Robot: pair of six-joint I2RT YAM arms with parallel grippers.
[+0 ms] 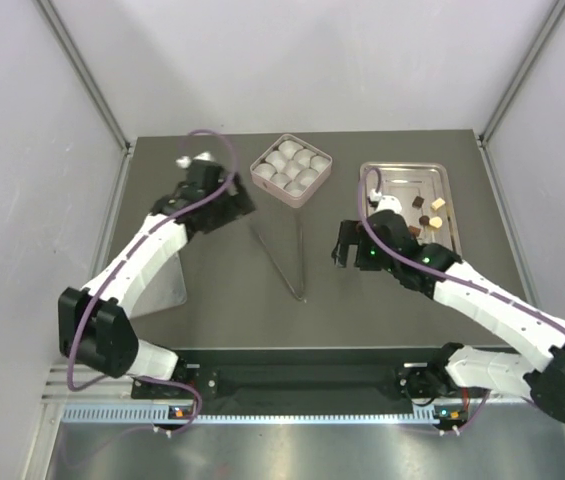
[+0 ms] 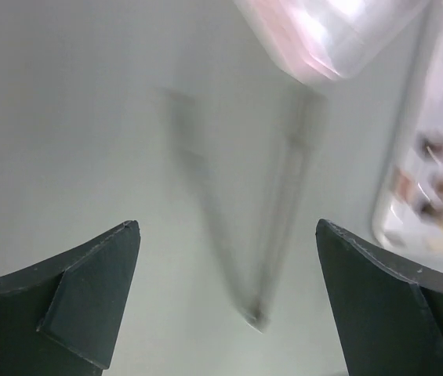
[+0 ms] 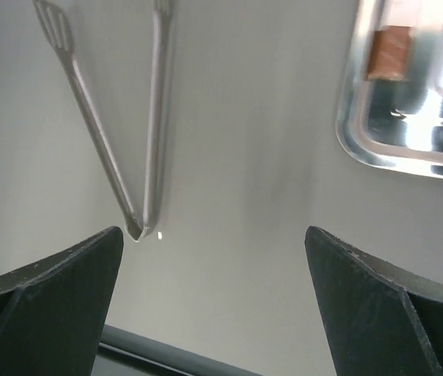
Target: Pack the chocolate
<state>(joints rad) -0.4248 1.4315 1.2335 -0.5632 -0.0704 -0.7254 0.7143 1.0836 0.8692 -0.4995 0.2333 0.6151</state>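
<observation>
1. Steel tray (image 1: pixel 444 172) at the table's (image 1: pixel 232 310) far right corner, holding the chocolate (image 1: pixel 423 205): small brown and tan pieces, loose on its floor.
2. Pink box (image 1: pixel 259 172) of white paper cups (image 1: pixel 292 168) at the middle of the far edge, beside the tray.
3. Tongs (image 1: pixel 280 255) flat mid-table, between the arms.
4. Left gripper (image 1: pixel 242 205) spread wide, pinching nothing, just left of the box.
5. Right gripper (image 1: pixel 346 247) likewise spread and empty, off the tray's near left corner.
</observation>
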